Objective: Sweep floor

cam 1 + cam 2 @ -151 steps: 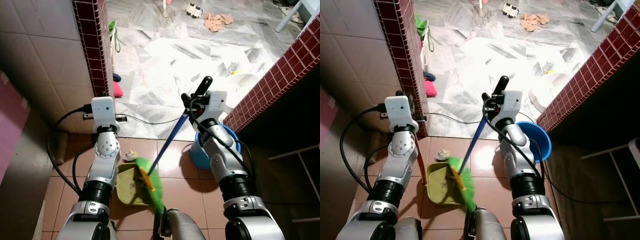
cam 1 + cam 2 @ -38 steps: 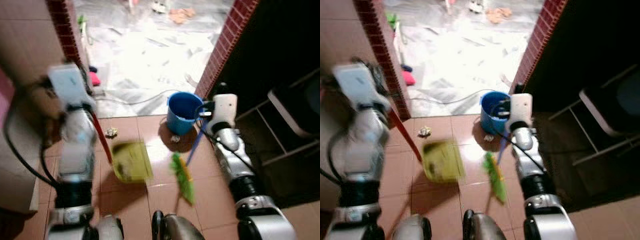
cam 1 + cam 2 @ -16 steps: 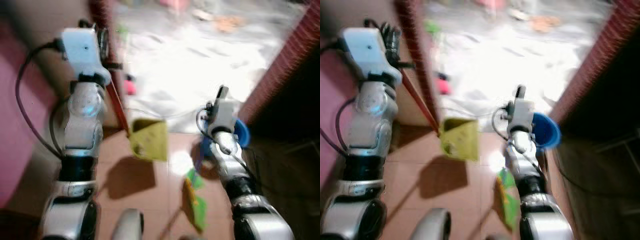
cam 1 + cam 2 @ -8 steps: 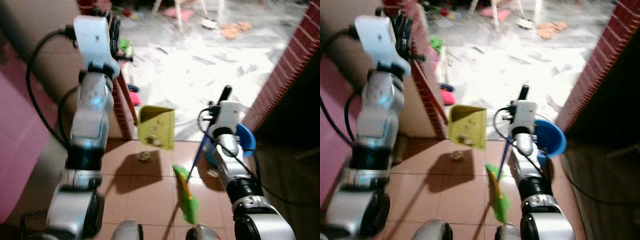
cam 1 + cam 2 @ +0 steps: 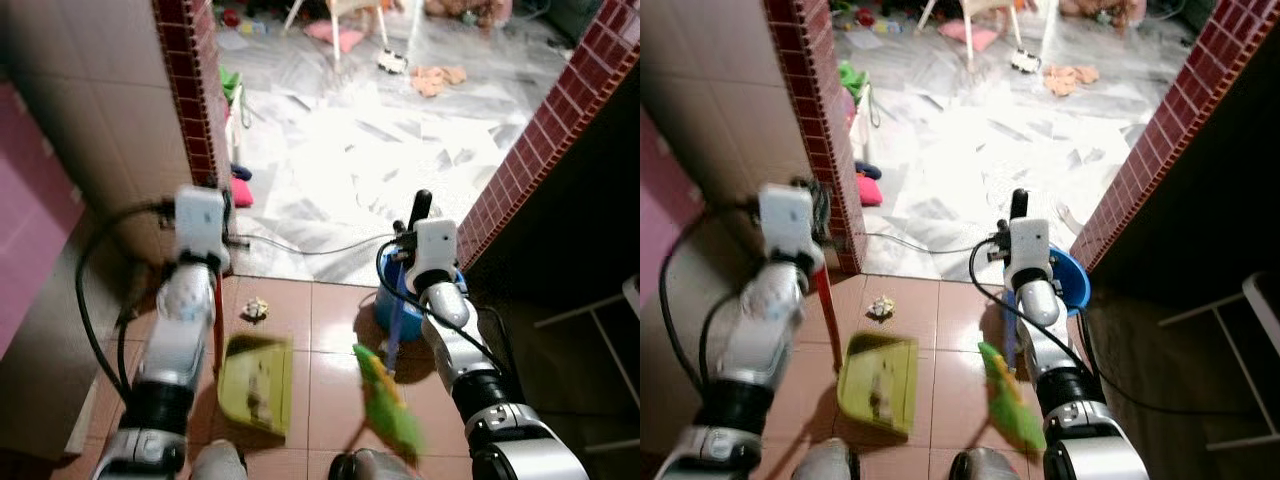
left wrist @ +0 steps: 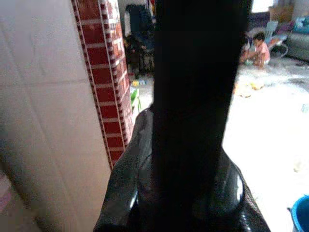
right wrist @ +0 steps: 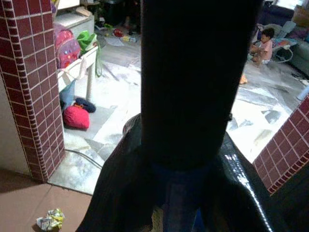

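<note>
The left gripper (image 5: 810,215) is raised beside the red-tiled pillar (image 5: 810,110), its fingers clenched on the red handle (image 5: 827,315) of the yellow-green dustpan (image 5: 880,383) — the pan lies flat on the terracotta floor (image 5: 950,300) below and holds a little pale debris. The right gripper (image 5: 1018,215) is up on the far side of the dustpan from the pillar, grasping the blue handle (image 5: 1009,335) of the broom (image 5: 1010,400), whose green bristles rest on the floor just beside the dustpan's edge. In both wrist views the black fingers (image 7: 198,72) sit so close to the lens that the grip itself is hidden; the closure is read from the head views. A crumpled scrap of paper (image 5: 880,307) lies on the floor between the pillar and the dustpan — apart from both. A blue bucket (image 5: 1072,280) stands behind the right arm, and a dark cable (image 5: 910,245) runs from the pillar along the edge of the white marble floor (image 5: 980,150). In the far room a person (image 7: 264,46) sits on the floor.
</note>
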`<state>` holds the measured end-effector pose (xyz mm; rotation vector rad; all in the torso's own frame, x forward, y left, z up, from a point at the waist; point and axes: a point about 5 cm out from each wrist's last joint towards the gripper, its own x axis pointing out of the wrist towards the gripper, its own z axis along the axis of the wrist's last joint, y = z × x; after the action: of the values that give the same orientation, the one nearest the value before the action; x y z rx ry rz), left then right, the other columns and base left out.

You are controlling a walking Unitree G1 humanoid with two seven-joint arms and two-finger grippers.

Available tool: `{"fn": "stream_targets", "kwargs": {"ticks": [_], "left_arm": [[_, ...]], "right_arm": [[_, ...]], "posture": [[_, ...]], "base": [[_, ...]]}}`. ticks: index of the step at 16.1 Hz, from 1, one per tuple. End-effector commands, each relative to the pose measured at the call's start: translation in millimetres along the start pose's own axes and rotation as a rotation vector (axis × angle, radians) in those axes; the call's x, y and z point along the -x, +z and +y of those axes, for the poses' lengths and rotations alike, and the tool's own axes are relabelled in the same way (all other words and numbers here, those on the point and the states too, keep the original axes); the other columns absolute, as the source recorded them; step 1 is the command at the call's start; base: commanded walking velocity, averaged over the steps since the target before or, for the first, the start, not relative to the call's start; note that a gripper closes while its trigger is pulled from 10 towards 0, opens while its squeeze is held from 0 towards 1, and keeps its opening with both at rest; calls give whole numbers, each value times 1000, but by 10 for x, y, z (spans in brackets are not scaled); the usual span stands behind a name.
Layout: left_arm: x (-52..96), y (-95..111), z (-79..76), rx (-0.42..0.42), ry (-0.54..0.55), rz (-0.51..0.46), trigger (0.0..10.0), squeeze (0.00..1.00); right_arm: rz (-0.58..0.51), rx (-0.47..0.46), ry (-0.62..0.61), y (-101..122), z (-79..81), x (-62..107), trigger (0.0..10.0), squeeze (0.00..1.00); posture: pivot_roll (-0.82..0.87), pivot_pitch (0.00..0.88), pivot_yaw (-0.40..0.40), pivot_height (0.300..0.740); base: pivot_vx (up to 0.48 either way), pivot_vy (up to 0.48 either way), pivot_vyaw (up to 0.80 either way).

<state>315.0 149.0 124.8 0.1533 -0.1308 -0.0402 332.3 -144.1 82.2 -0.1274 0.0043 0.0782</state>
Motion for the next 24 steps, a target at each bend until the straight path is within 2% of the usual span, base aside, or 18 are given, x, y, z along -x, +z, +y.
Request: {"fn": "stream_targets", "kwargs": {"ticks": [1, 3, 4, 7, 8, 10, 11, 13, 16, 19, 21, 24], "left_arm": [[40, 69, 5, -12, 4, -63, 10000, 0], [110, 9, 30, -2, 21, -41, 10000, 0], [165, -11, 33, 3, 25, -40, 10000, 0], [206, -15, -12, 1, -19, -38, 10000, 0], [259, -59, -53, -7, -62, -19, 10000, 0], [360, -155, -44, -14, -79, 16, 10000, 0], [441, -236, -30, -25, -105, 51, 10000, 0], [546, -309, -59, -84, -235, 76, 10000, 0], [583, -341, -61, -111, -274, 85, 10000, 0], [592, -323, -61, -66, -173, 95, 10000, 0], [584, -290, -57, -57, -158, 83, 10000, 0], [497, -207, -6, -37, -144, 63, 10000, 0]], "right_arm": [[-9, -15, -32, -10, -48, 21, 10000, 0], [-23, -33, -53, -3, -50, 48, 10000, 0], [-30, -37, -71, -35, -86, 121, 10000, 0], [-15, -47, -112, -126, -225, 258, 10000, 0], [-15, -115, -146, -150, -312, 337, 10000, 0], [-16, -172, -162, -128, -320, 340, 10000, 0], [-60, -133, -154, -17, -305, 282, 10000, 0], [-113, -64, -162, 148, -336, 201, 10000, 0], [-102, -61, -186, 171, -365, 201, 10000, 0], [-64, -85, -184, 71, -303, 311, 10000, 0], [-56, -79, -166, 70, -278, 314, 10000, 0], [-44, -69, -152, 88, -276, 276, 10000, 0]], "posture": [[51, 0, -83, 740], [47, 0, -63, 740], [38, 0, -37, 740], [29, 0, -18, 740], [24, 0, -13, 740], [7, 0, -13, 740], [9, 0, -22, 740], [20, 0, -43, 740], [18, 0, -31, 740], [1, 0, -17, 740], [2, 0, -26, 740], [22, 0, -53, 740]], "base": [[0, 0, 0], [0, 0, 0], [0, 0, 0], [0, 0, 0], [0, 0, 0], [0, 0, 0], [0, 0, 0], [0, 0, 0], [0, 0, -406], [0, 0, -800], [0, 0, -800], [0, 0, -800]]}}
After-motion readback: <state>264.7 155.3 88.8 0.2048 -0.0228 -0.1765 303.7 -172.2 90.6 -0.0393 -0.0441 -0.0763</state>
